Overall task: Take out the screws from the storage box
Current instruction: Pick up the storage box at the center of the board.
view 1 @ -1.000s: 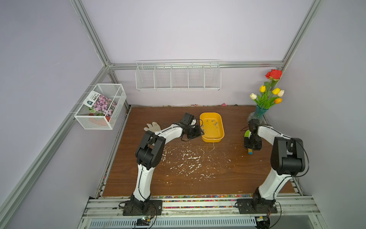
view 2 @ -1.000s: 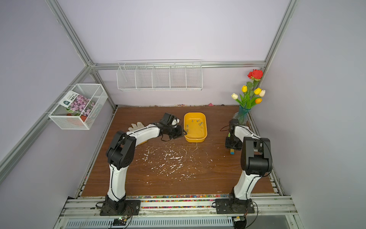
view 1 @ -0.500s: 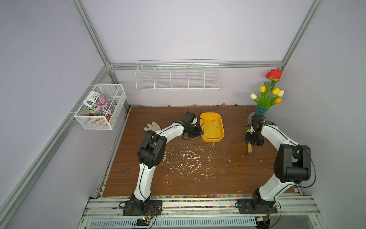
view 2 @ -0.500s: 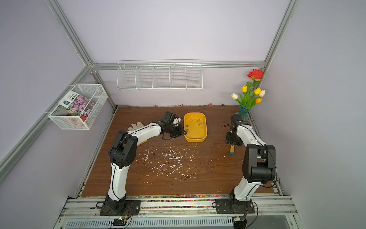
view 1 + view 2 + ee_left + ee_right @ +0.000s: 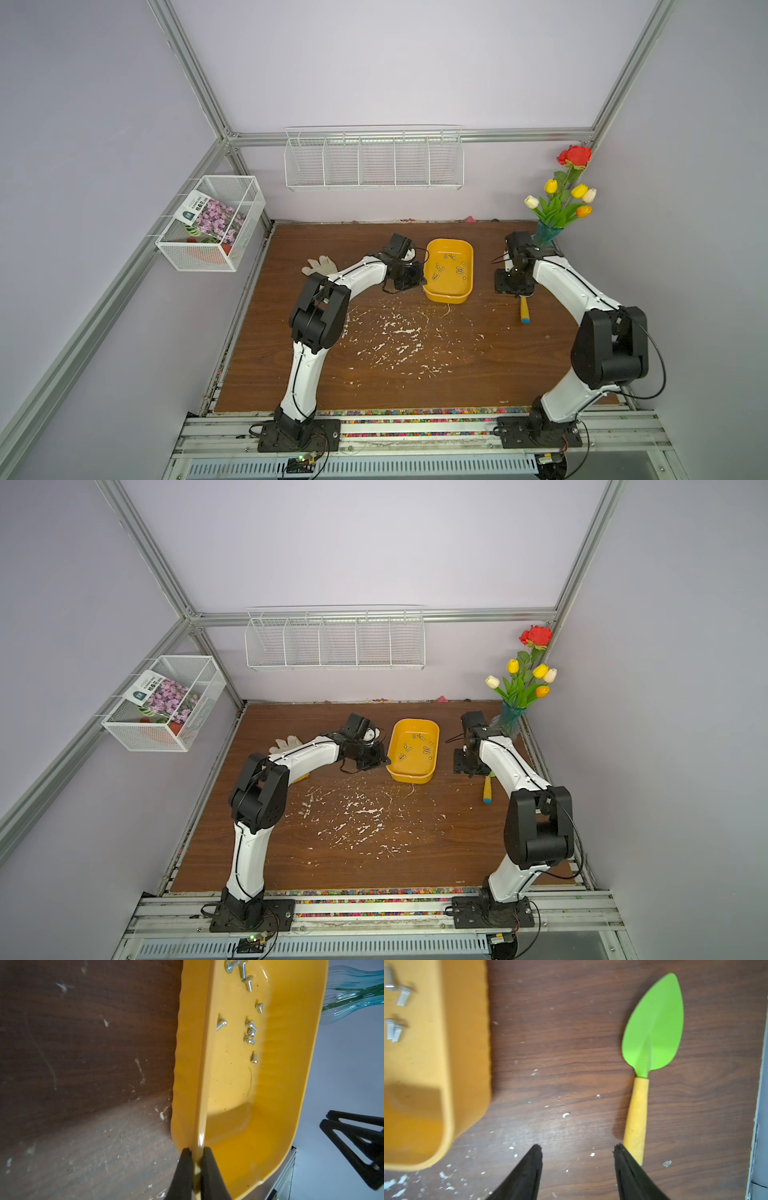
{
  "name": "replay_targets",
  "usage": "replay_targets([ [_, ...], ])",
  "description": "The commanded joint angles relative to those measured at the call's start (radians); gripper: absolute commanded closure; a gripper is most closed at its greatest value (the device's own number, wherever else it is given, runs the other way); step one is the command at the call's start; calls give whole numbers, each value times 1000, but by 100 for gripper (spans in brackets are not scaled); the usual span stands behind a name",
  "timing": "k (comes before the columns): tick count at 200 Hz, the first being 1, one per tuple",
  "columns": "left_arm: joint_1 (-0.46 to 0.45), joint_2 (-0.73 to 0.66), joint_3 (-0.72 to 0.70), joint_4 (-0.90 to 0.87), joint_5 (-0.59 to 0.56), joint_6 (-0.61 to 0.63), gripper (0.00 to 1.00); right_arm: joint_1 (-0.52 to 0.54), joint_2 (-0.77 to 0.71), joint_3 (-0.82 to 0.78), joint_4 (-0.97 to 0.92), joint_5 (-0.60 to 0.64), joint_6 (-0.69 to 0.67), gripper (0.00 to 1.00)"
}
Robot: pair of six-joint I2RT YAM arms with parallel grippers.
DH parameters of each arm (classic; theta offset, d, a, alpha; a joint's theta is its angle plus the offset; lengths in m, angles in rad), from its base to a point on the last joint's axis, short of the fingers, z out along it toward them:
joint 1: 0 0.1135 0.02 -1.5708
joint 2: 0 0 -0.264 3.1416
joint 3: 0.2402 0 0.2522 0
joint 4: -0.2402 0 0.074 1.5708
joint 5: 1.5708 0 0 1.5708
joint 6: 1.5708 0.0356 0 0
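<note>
Two fingers (image 5: 184, 1172) of the left gripper (image 5: 196, 1159), apart a second ago, have now pinched shut on the side rim of the yellow storage box (image 5: 270, 1105), which sits on the wooden table (image 5: 83, 1064) with several screws (image 5: 250, 1032) loose inside. The right gripper (image 5: 577, 1148) hangs open and empty between box and green trowel (image 5: 654, 1028). With the box secured, tipping or picking can probably begin.

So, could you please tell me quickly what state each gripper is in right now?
The left gripper is closed on the rim of the storage box.
The right gripper is open, holding nothing.
</note>
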Motion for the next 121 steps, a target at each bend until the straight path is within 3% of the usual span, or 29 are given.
replay_targets([
  [1,-3,-20,69,-74,-9,42,100,37,-15,59,-40,-53,11,40],
  [69,37,-25,209,-478,9,138,100,120,-57,169,-103,-192,19,41],
  [121,44,-166,60,-560,20,118,100,254,-23,191,-89,-242,37,41],
])
